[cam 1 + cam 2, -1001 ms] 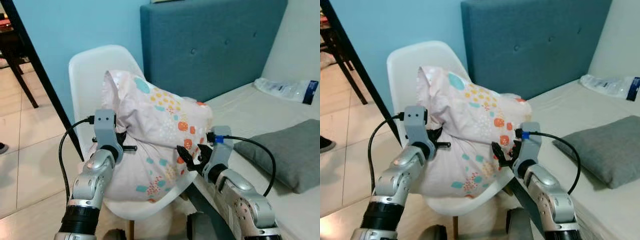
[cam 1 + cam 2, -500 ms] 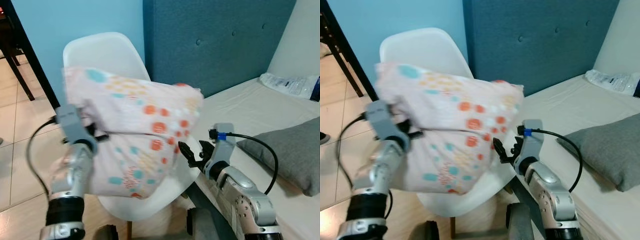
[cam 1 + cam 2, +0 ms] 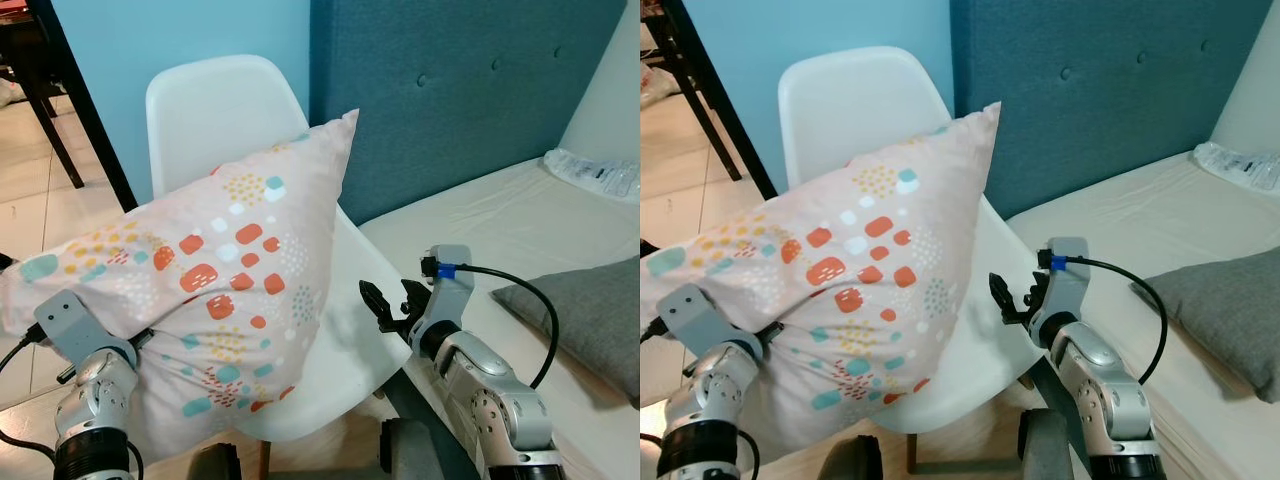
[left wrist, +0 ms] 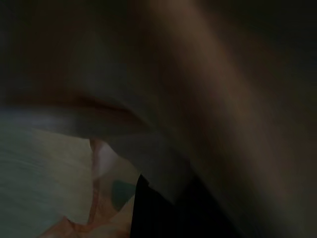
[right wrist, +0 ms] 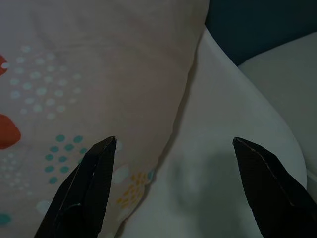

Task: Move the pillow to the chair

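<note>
The left gripper [image 3: 140,340] is buried in the pillow [image 3: 215,290], its fingers hidden, apparently clenched on the fabric; its wrist view is dark. The right gripper [image 3: 385,305] hovers spread open over the white chair [image 3: 215,110], off the pillow. The pillow has swung leftward, tilted across the seat.

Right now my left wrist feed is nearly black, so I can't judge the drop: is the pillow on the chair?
Observer: Partly. The pillow leans on the white chair, top corner against the backrest.
Operator: And its lower end?
Observer: It overhangs the seat's left side, where the left hand sits.
Operator: Is the right hand holding it?
Observer: No. The right hand is open, apart from the pillow, above the seat's right edge.
</note>
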`<state>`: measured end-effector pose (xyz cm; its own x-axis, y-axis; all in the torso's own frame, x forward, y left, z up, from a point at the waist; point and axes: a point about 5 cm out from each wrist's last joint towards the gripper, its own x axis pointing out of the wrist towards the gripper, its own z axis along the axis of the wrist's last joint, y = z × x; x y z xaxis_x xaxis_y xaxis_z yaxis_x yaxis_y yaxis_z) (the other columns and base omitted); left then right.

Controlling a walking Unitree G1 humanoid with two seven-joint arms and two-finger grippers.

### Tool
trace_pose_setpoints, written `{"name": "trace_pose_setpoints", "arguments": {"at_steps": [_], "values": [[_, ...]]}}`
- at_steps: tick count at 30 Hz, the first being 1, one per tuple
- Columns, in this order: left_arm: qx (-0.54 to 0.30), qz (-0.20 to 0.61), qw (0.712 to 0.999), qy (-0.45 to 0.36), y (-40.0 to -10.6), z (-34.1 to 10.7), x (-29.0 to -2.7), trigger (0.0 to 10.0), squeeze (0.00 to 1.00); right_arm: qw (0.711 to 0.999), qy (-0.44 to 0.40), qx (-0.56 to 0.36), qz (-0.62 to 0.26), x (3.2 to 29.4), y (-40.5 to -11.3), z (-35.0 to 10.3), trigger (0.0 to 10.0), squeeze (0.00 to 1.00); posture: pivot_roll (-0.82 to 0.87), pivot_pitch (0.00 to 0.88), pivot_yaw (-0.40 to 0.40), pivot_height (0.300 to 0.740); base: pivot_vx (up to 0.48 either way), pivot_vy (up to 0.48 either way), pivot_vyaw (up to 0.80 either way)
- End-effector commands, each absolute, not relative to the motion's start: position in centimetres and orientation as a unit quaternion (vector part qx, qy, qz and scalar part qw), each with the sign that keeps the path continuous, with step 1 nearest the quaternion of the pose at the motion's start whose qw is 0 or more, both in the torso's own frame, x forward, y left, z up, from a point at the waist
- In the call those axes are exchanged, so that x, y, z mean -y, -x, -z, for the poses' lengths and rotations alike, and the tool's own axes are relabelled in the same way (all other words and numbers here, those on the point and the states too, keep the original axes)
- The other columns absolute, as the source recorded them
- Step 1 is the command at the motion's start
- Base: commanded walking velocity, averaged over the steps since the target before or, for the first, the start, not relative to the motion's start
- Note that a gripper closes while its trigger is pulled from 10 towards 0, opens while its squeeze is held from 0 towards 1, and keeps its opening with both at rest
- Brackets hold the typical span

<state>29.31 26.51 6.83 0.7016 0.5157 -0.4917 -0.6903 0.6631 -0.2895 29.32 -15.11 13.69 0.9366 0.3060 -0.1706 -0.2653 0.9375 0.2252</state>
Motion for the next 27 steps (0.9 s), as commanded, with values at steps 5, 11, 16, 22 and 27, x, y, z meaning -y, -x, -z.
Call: {"name": "trace_pose_setpoints", "arguments": {"at_steps": [5, 11, 16, 22, 27], "values": [[-0.236, -0.29, 0.899, 0.23, -29.5, -5.0, -23.3, 10.0, 0.0, 0.965, -0.133, -0.175, -0.146, 14.7, -29.1, -11.7, 10.0, 0.0, -0.04, 0.052, 0.031, 0.55, 0.0, 0.0, 0.0], [-0.237, -0.268, 0.907, 0.223, -29.9, -5.0, -22.0, 10.0, 0.0, 0.891, -0.271, -0.266, -0.25, 11.4, -27.8, -9.5, 10.0, 0.0, -0.04, 0.052, 0.037, 0.55, 0.0, 0.0, 0.0], [-0.233, -0.266, 0.909, 0.221, -30.1, -5.2, -22.0, 10.0, 0.0, 0.865, -0.325, -0.27, -0.27, 10.1, -28.2, -9.1, 10.0, 0.0, -0.04, 0.054, 0.038, 0.55, 0.0, 0.0, 0.0], [-0.226, -0.27, 0.911, 0.213, -29.9, -5.5, -22.6, 10.0, 0.0, 0.881, -0.343, -0.244, -0.214, 9.2, -31.2, -8.5, 10.0, 0.0, -0.02, 0.062, 0.041, 0.55, 0.0, 0.0, 0.0], [-0.223, -0.258, 0.921, 0.191, -29.7, -5.7, -22.7, 10.0, 0.0, 0.942, -0.099, -0.207, -0.244, 8.0, -32.1, -8.6, 10.0, 0.0, -0.01, 0.068, 0.043, 0.55, 0.0, 0.0, 0.0]]}}
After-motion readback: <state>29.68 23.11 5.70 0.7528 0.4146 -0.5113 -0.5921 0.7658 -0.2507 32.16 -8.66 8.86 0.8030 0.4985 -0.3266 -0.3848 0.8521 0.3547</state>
